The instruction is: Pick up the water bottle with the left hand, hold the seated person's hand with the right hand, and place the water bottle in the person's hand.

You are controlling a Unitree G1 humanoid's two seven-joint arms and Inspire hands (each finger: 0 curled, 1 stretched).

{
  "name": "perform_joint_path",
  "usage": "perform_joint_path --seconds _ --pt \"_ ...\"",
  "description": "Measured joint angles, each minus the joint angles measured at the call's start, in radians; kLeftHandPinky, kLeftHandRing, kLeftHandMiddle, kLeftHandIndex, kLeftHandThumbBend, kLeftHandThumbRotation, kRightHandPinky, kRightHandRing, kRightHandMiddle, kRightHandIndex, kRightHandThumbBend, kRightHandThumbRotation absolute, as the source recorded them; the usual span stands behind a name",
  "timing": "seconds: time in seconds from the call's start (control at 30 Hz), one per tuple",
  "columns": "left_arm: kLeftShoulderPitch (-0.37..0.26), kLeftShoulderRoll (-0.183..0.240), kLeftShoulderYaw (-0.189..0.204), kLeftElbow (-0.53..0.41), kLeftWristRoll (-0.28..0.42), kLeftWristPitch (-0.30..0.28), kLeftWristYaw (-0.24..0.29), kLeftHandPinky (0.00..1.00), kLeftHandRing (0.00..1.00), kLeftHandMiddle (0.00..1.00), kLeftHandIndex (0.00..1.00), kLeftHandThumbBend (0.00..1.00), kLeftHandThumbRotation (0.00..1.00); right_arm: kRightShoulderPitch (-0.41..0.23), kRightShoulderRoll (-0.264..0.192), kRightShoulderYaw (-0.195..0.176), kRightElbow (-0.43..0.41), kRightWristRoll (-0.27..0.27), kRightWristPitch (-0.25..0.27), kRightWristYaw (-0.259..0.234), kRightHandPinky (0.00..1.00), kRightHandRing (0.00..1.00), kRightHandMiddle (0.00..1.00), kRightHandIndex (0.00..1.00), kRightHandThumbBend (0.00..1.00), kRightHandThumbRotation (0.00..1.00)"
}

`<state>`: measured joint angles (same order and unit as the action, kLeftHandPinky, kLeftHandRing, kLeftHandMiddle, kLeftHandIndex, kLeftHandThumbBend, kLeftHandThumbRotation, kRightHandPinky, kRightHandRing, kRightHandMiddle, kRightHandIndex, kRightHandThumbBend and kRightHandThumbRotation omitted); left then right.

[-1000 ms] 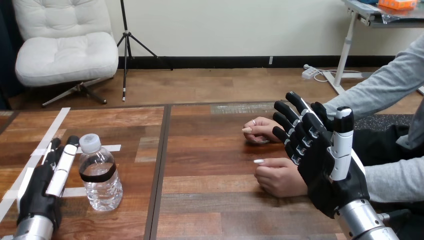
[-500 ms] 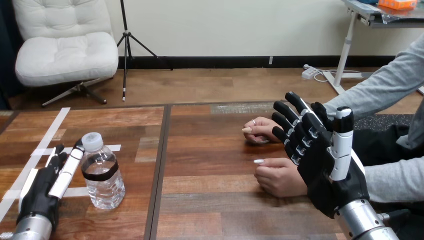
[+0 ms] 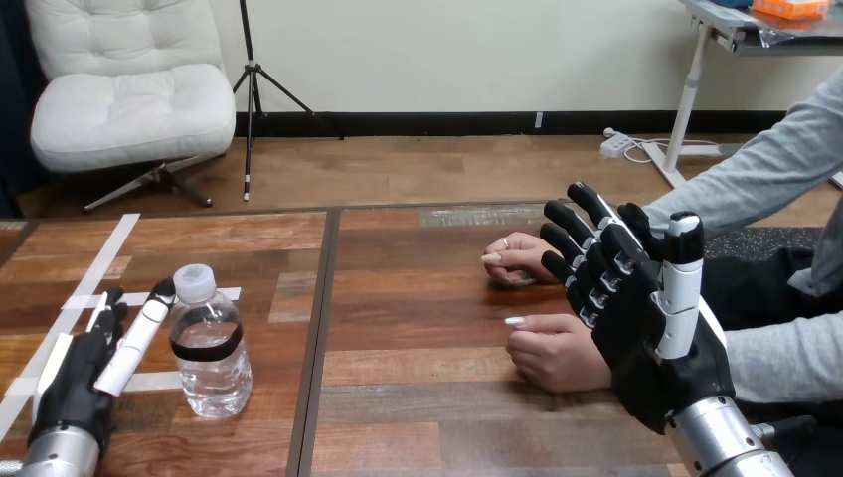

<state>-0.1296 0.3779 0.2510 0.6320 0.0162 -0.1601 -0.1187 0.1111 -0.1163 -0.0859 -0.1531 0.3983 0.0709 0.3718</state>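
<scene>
A clear water bottle (image 3: 209, 343) with a white cap and a black band stands upright on the table's left part. My left hand (image 3: 84, 373) lies just left of it, fingers straight, its thumb resting against the bottle's upper side. My right hand (image 3: 646, 323) is raised at the right with straight, spread fingers, over and in front of the person's near hand (image 3: 552, 348), which rests on the table. The person's far hand (image 3: 519, 258) lies on the wood behind my fingers. I cannot tell whether my right hand touches either of them.
White tape strips (image 3: 94, 273) cross the left part of the table (image 3: 418, 397). A dark seam (image 3: 318, 338) runs front to back between the bottle and the person's hands. The person's grey sleeves (image 3: 775, 164) come in from the right.
The bottle has slid a little to the right and my left hand has turned slightly in place. My right hand and the person's hands have stayed put.
</scene>
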Motion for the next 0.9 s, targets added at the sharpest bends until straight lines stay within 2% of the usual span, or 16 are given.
perform_joint_path --seconds 0.33,0.9 --pt "0.0 0.0 -0.002 0.014 -0.006 -0.049 0.002 1.0 1.0 1.0 1.0 1.0 0.99 0.0 0.0 -0.001 0.0 0.0 0.0 0.0 1.0 0.97 0.94 0.97 1.0 1.0" --pt "-0.004 -0.018 0.005 0.077 -0.082 -0.156 0.0 1.0 1.0 1.0 1.0 0.98 1.0 0.0 0.0 -0.003 0.0 0.001 0.0 0.0 1.0 0.96 0.94 0.97 1.0 1.0"
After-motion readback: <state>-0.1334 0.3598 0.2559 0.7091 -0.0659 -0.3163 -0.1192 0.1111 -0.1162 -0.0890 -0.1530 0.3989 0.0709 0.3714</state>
